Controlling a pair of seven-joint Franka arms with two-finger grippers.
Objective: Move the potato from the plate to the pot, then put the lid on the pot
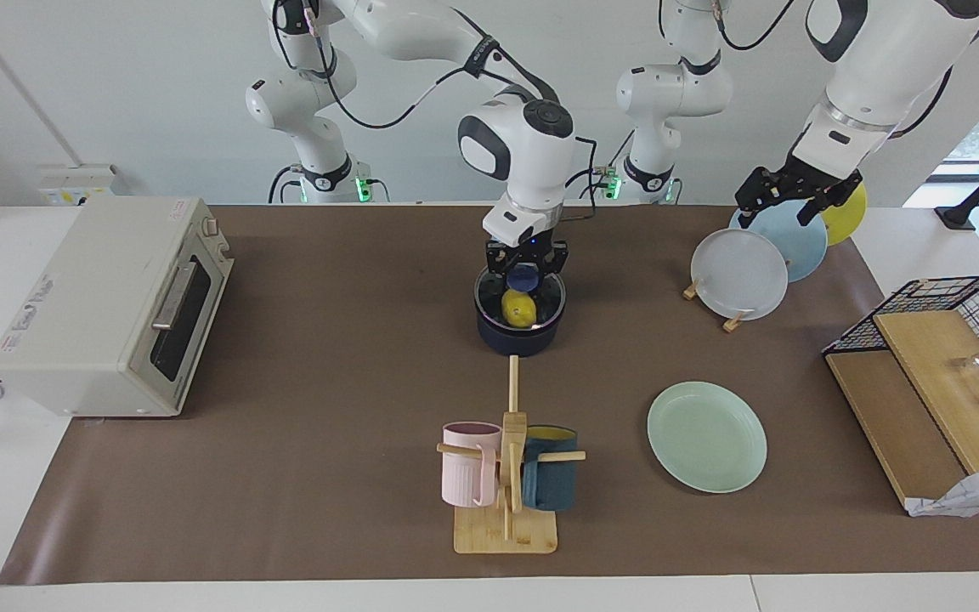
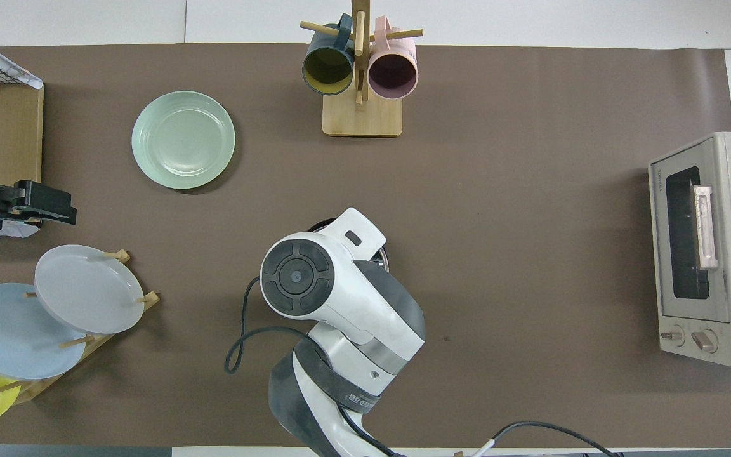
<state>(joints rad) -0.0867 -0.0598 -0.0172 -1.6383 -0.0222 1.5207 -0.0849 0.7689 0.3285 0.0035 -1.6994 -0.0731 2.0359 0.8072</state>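
Note:
The dark navy pot (image 1: 520,337) stands mid-table. The yellow potato (image 1: 519,308) lies inside it and shows through the clear glass lid (image 1: 546,299), which rests on the pot's rim. My right gripper (image 1: 525,265) is straight above the pot, its fingers closed on either side of the lid's blue knob (image 1: 523,277). In the overhead view the right arm hides all of the pot except a sliver of rim (image 2: 382,256). The mint-green plate (image 1: 706,436) (image 2: 183,139) lies bare, farther from the robots, toward the left arm's end. My left gripper (image 1: 783,202) (image 2: 45,206) waits open beside the plate rack.
A toaster oven (image 1: 107,310) stands at the right arm's end. A wooden mug tree (image 1: 508,463) with a pink and a dark blue mug stands farther out than the pot. A rack of upright plates (image 1: 740,274) and a wire basket with boards (image 1: 948,374) are at the left arm's end.

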